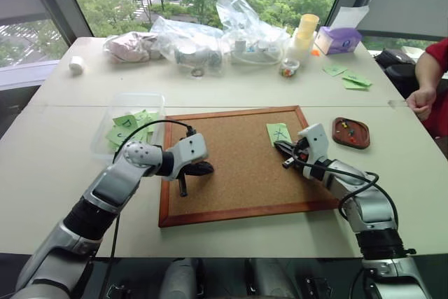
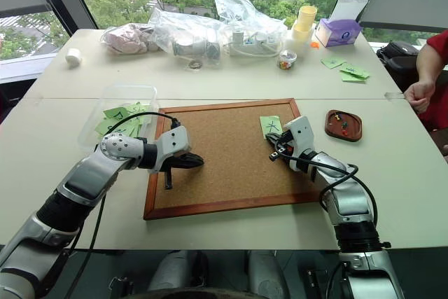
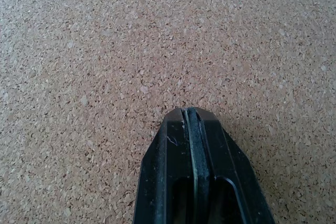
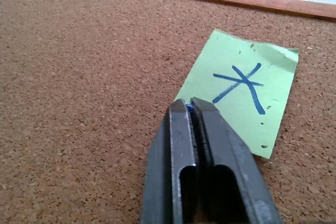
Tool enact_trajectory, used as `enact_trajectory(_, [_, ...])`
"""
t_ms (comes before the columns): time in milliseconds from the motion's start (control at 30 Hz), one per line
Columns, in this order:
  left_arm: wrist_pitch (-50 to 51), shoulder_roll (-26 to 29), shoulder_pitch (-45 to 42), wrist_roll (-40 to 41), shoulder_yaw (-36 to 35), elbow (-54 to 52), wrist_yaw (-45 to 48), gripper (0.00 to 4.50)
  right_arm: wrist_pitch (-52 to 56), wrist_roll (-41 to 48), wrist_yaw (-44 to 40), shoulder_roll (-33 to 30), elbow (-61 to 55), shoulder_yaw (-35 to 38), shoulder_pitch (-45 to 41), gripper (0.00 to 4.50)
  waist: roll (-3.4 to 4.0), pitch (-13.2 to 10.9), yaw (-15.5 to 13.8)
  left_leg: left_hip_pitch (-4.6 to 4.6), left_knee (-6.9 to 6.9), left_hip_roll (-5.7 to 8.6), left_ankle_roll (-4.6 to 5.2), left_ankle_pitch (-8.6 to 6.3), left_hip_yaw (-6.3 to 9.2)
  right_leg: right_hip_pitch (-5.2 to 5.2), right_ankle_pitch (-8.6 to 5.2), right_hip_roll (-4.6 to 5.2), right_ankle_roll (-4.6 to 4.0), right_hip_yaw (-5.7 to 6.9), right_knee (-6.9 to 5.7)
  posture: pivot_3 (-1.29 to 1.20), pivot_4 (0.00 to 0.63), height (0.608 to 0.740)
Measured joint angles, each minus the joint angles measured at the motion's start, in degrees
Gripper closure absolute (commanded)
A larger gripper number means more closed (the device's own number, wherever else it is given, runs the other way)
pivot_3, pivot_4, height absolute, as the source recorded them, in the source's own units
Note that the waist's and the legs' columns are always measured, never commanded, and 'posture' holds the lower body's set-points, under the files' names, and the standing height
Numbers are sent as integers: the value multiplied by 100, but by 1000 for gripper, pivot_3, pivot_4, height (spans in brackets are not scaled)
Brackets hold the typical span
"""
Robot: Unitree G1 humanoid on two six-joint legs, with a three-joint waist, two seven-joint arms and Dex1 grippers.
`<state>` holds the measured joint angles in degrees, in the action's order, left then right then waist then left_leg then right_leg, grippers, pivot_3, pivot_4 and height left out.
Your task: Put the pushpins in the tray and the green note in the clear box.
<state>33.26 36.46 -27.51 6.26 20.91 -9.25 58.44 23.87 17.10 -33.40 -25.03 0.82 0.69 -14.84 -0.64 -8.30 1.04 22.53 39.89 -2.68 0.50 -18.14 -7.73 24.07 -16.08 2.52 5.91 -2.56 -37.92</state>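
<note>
The green note (image 4: 236, 87) with an X mark lies flat near the far right corner of the corkboard (image 1: 238, 166). My right gripper (image 4: 189, 104) is shut at the note's near corner, with a tiny blue pushpin head (image 4: 188, 108) pinched between its tips. More pushpins (image 1: 344, 129) lie in the reddish-brown tray (image 1: 336, 136), on the table right of the board. The clear box (image 1: 133, 97) stands left of the board and holds several green slips (image 1: 126, 127). My left gripper (image 1: 204, 168) rests shut and empty over the board's left part.
A person's hand (image 1: 420, 99) rests on the table's right edge. Clear bags (image 1: 210, 40), a small clear cup (image 1: 289, 68), yellow cups (image 1: 306, 29), a purple tissue box (image 1: 339, 38) and loose green slips (image 1: 353, 80) crowd the far side.
</note>
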Motion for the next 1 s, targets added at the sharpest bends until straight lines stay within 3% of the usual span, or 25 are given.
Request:
enact_trajectory(267, [-17, 13, -4, -8, 8, -13, 2, 4500, -33, -29, 127, 35, -120, 62, 69, 4440, 0, 0, -3, -2, -2, 0, 0, 0, 0, -1, 0, 1, -1, 0, 0, 0, 150, 735])
enact_trajectory(667, [-128, 21, -30, -10, -11, 46, 58, 4500, 246, 140, 477, -11, -1322, 435, 104, 4440, 1, -1, -2, -1, -3, 0, 4, -3, -1, 1, -1, 1, -1, -1, 1, 0, 150, 735])
enact_trajectory(767, [292, -315, -31, 494, -350, 203, 106, 3557, 308, 132, 430, -106, -1434, 433, 161, 4500, -3, -6, -19, 10, 0, 1, 6, -4, 1, 5, 0, 3, -1, 2, 1, 0, 150, 735])
enact_trajectory(833, [789, -653, -152, 1033, -735, 228, 54, 2687, 334, 131, 394, -131, -1514, 426, 163, 4500, -7, -9, -34, 38, 12, 1, 4, -3, 6, 26, 1, 3, 1, 5, 1, 0, 150, 735])
enact_trajectory(1000, [1752, -1237, -1021, 2278, -2031, 271, -338, 113, 342, 117, 272, -352, -1665, 417, 121, 4500, -7, -9, -24, 64, 16, 4, -8, 5, 18, 46, 2, 3, 3, 10, 0, 0, 150, 735])
